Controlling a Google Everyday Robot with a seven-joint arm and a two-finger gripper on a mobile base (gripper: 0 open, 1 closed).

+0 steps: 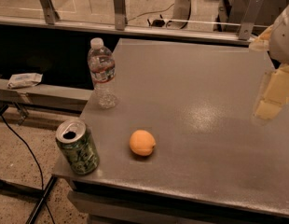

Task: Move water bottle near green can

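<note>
The water bottle (101, 73) stands upright near the table's left edge, clear with a white cap and a white-and-red label. The green can (78, 146) stands upright at the table's front left corner, its silver top open. The bottle is well behind the can, with a gap of bare table between them. My gripper (271, 94) is at the far right edge of the view, pale yellow, above the right side of the table and far from both things. It holds nothing that I can see.
An orange (142, 143) lies on the grey table (191, 87), to the right of the can. A glass railing with metal posts (119, 7) runs behind the table. A low ledge (42, 94) with a crumpled wrapper (24, 80) lies to the left.
</note>
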